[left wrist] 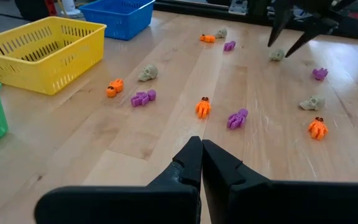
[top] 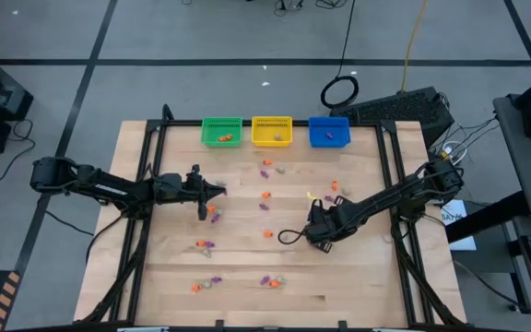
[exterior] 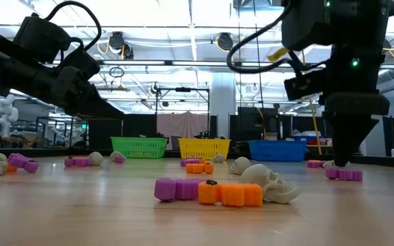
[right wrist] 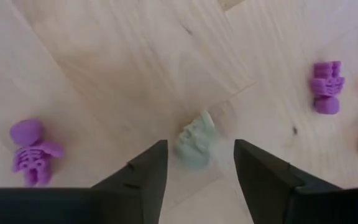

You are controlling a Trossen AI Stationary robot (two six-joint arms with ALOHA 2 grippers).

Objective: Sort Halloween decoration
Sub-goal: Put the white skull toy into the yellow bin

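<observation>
Tiny Halloween decorations in orange, purple and pale grey lie scattered flat on the wooden table [top: 247, 277]. My right gripper [right wrist: 201, 152] points down, open, just above a pale skull [right wrist: 194, 146]. The skull rests on the table between and ahead of the fingertips, touching neither. The left wrist view also shows the open fingers [left wrist: 278, 28] over that skull [left wrist: 277, 55]. A purple skeleton [right wrist: 31, 152] lies to one side and another [right wrist: 326, 84] farther off. My left gripper [left wrist: 201, 152] hovers shut over the table's left half [top: 221, 191], holding nothing.
Green [top: 221, 130], yellow [top: 272, 130] and blue [top: 329, 131] baskets stand in a row at the far edge, each with a trinket or two inside. More trinkets lie near the front edge [top: 270, 279] and mid-table [top: 265, 195]. A cable loop [top: 289, 237] hangs beside my right gripper.
</observation>
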